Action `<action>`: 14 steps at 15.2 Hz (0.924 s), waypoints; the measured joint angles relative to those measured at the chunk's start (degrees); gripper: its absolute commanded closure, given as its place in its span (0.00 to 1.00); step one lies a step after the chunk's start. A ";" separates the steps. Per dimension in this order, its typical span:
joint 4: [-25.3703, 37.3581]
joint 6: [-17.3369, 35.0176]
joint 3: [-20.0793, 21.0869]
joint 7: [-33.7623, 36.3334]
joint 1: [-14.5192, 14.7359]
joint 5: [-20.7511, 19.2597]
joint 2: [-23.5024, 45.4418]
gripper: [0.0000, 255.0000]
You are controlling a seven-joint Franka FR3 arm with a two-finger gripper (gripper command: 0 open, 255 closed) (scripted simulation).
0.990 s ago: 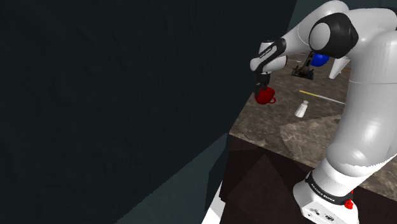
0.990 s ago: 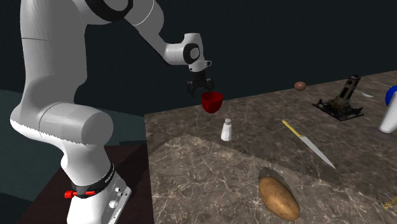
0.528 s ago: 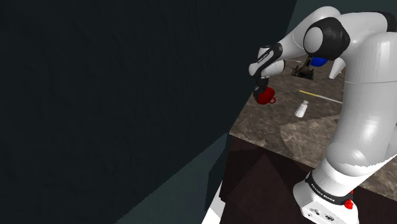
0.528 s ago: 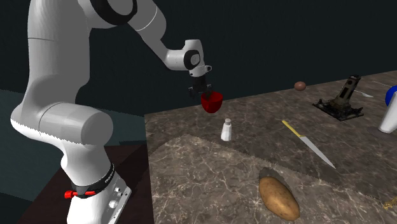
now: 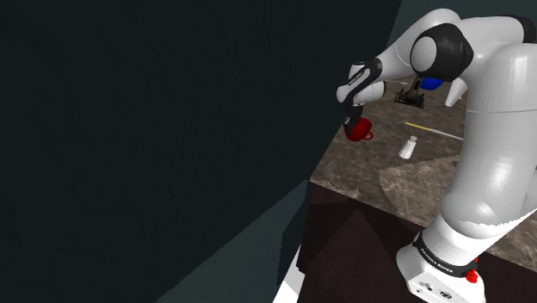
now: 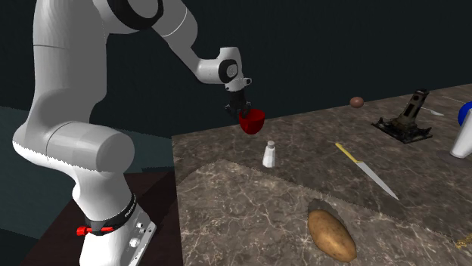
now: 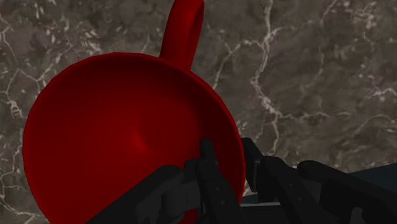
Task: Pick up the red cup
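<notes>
**Rim pinch, with the bowl off to one side of the jaws**

The red cup sits below the gripper and beside it, not centred between the jaws. The jaws are clamped on the cup's wall. The inner finger reaches down into the bowl, the rim passes between the two, and the outer finger presses the outside face. Nearly the whole bowl lies on the inner finger's side. The loop handle juts from the rim, roughly a quarter turn round from the pinch, and points away from the jaws. The mouth faces up toward the hand, so the cup's axis runs about along the fingers.

In the second exterior view the gripper points down with the red cup just under its tips. The cup still stands on the marble counter, near its far edge. A white shaker stands lower than the jaws and apart from the cup. A knife and a potato lie well away.

The shoulder view shows the same stack, gripper over red cup.

The lift is still to come. Because the load will hang off-centre from a one-wall grip, the cup could pivot about the pinch. A straight, steady rise seems the safest way to go on.
</notes>
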 measured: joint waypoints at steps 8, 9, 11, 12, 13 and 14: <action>0.90 -3.65 -0.54 0.08 0.45 -0.82 -2.78 1.00; 0.94 -4.25 -0.65 0.13 0.56 -1.01 -3.37 1.00; 1.16 -5.51 -0.84 0.20 0.73 -1.35 -4.43 1.00; 1.33 -6.20 -0.92 0.22 0.83 -1.52 -4.98 1.00; 1.62 -6.85 -1.00 0.16 0.84 -1.63 -5.36 1.00; 1.88 -7.50 -1.03 0.29 0.98 -1.76 -5.76 1.00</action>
